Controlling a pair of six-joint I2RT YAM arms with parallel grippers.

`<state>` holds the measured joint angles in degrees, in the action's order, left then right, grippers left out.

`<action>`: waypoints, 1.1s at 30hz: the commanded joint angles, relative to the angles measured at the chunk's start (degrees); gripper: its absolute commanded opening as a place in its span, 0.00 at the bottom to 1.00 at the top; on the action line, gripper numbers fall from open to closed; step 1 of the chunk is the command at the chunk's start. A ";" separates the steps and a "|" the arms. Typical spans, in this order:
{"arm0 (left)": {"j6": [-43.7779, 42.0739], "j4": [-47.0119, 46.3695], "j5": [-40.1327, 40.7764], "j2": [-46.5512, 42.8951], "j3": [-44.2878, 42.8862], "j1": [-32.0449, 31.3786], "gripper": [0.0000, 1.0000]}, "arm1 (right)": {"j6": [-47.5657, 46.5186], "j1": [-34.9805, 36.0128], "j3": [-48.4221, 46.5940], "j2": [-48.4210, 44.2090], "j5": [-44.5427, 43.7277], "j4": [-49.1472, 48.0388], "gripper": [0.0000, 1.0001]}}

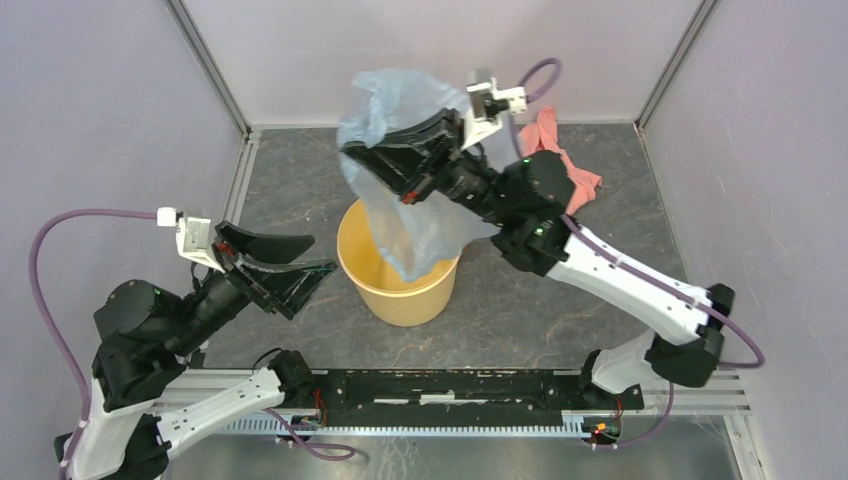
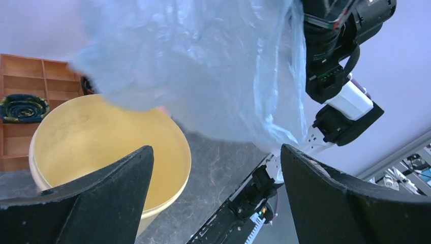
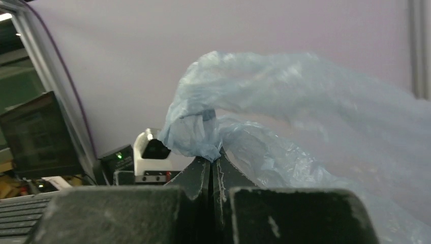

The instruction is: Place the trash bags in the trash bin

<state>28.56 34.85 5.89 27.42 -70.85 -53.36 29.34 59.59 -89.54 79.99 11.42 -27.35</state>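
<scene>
A filmy pale blue trash bag (image 1: 400, 110) hangs from my right gripper (image 1: 350, 155), which is shut on its upper edge above the bin. The bag's lower end (image 1: 415, 245) dangles above the round tan-yellow trash bin (image 1: 395, 295) in the middle of the table. In the right wrist view the closed gripper (image 3: 213, 160) pinches bunched blue film (image 3: 195, 132). My left gripper (image 1: 312, 255) is open and empty, just left of the bin's rim. In the left wrist view the bag (image 2: 203, 66) hangs above the bin (image 2: 101, 137), and the left gripper (image 2: 216, 170) stands wide open.
A pink cloth (image 1: 560, 150) lies at the back right of the dark mat. An orange compartment tray (image 2: 30, 96) with a dark coiled item shows behind the bin in the left wrist view. Cage posts stand at the back corners.
</scene>
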 commanded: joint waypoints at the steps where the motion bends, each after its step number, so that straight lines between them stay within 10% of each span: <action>1: 1.77 0.36 4.57 -1.92 0.31 -0.03 1.00 | 6.68 2.97 -11.23 3.15 3.31 -7.43 0.01; 10: 2.90 3.73 7.24 -3.28 -2.55 -0.01 1.00 | -6.08 1.46 11.78 -16.96 -33.69 10.43 0.01; 16: 5.77 7.00 11.82 3.17 -5.86 0.01 1.00 | -11.68 -2.24 22.59 -22.15 -41.35 18.17 0.01; 23: 6.32 8.57 15.23 11.99 -10.73 -0.04 1.00 | -21.55 -5.23 23.88 -22.98 -13.24 21.80 0.01; 33: 7.22 10.18 20.16 15.98 -15.27 0.01 1.00 | -20.52 -5.23 -0.30 -11.08 24.55 18.75 0.01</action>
<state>33.65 44.51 22.94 44.64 -83.07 -53.39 6.94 54.26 -79.18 64.95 18.83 -2.94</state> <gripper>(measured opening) 0.996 0.014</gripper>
